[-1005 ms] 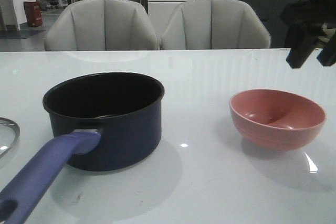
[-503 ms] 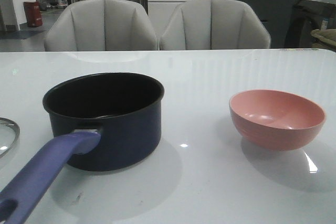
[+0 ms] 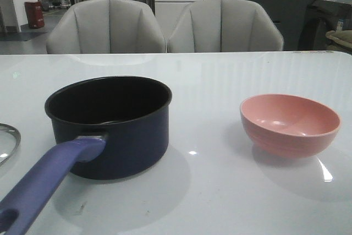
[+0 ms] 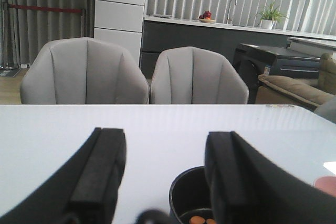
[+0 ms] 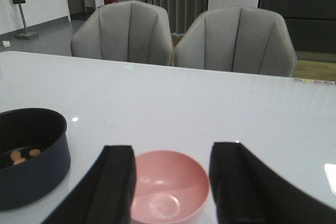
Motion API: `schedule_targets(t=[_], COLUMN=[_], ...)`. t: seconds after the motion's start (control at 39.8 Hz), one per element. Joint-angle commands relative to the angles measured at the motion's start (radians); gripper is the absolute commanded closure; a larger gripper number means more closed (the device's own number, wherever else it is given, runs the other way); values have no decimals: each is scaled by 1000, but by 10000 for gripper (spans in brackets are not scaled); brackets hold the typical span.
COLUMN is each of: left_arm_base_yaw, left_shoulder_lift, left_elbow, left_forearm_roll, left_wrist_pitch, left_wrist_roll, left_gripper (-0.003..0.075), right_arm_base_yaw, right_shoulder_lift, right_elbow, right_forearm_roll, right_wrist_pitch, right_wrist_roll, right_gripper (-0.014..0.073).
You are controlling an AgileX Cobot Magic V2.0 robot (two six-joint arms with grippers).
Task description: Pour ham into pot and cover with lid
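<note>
Ham (image 5: pixel 23 156) in pot (image 3: pixel 113 125) (left gripper (image 4: pixel 165 171) held back from it)

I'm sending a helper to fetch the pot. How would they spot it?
On the white table before two grey chairs, look left of the pink bowl. The pot is the dark navy saucepan, black inside, with one long purple-blue handle; the bowl is pink and handleless.

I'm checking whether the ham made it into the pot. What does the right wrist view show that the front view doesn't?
Only the right wrist view shows the ham lying inside the pot, plus the open right hand. Only the front view shows the pot's handle and the lid edge on the table, off the pot. Both show the empty pink bowl.
</note>
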Motion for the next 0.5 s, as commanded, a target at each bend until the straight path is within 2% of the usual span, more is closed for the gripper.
schedule_targets(t=[0.0,0.08,0.15,0.3,0.48], left_arm_base_yaw=[-8,-8,-8,-8,5], left_shoulder_lift=[7,7,7,7,42], left_elbow=[-28,-28,-28,-55,-146], left_forearm_roll=[-1,-2,-4,-3,45], left_wrist_pitch=[-42,-28,-24,14,134], left_wrist_roll=[-2,-2,-2,-2,-2], left_gripper=[326,326,325,304,174], right_arm_base_yaw=[1,1,1,1,1], right_shoulder_lift=[3,3,3,3,3], right_elbow=[-2,-1,-1,-1,-1], right_forearm_roll=[4,4,4,4,4], right_wrist_pitch=[-117,-117,-124,-123,-123], right_wrist_roll=[-8,-8,-8,-8,-8], right_gripper=[298,476,431,431,431])
